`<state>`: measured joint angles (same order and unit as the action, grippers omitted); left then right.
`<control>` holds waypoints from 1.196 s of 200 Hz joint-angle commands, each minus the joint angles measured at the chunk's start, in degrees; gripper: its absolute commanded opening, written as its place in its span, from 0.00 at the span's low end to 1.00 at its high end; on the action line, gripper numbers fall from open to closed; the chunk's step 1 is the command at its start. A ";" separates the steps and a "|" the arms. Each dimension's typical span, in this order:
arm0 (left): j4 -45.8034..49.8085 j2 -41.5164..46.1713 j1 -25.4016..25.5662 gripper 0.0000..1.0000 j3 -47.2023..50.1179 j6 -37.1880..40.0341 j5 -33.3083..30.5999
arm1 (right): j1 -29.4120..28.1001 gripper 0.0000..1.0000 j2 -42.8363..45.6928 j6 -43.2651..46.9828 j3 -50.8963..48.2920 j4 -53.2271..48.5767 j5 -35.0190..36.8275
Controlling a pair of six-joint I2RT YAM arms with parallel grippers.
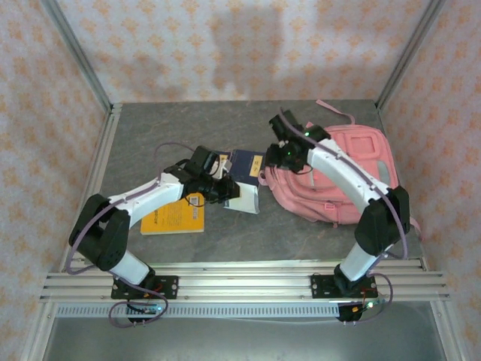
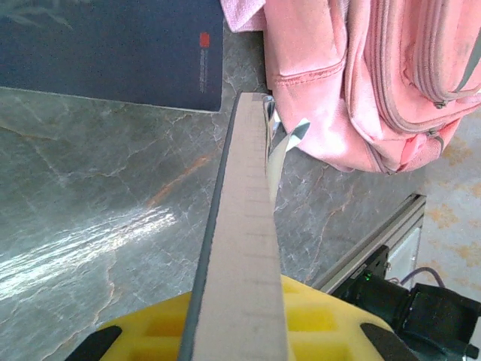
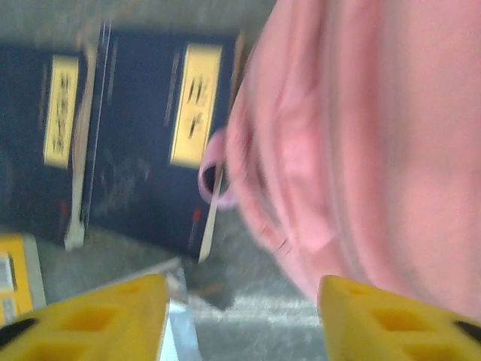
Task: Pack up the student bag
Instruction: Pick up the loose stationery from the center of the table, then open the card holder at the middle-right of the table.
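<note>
Here we are at the grey stone-look table, and the student bag, a big soft pink fabric backpack, lies flat on the right half, its left side toward the books. Our left gripper is clenched on a thin pale-covered book, which we see edge-on, pointing at the bag's lower corner and near it. On the other side, the right gripper hangs at the bag's left edge with its yellow fingers spread and nothing between them (that view is blurred, mind you). A dark blue book with yellow labels lies just beside the bag, and a yellow book sits well apart, to the left.

Now, how will this bag handle? We judge it limp and light: it will sag, fold and slide on that smooth top instead of holding its mouth open. We would pinch the fabric at a zip edge or a strap, never a flat panel. We cannot tell from here which zip is open.
</note>
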<state>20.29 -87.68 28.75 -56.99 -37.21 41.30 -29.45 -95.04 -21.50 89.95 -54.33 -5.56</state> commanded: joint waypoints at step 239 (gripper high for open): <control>4.09 -5.98 -3.79 0.00 -20.22 1.33 -4.63 | 11.59 0.00 2.23 0.52 1.36 3.00 -2.59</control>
<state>28.56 -90.56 25.12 -72.77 -35.55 34.13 -17.41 -97.43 -17.80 91.02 -55.22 -5.50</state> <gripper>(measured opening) 0.174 0.043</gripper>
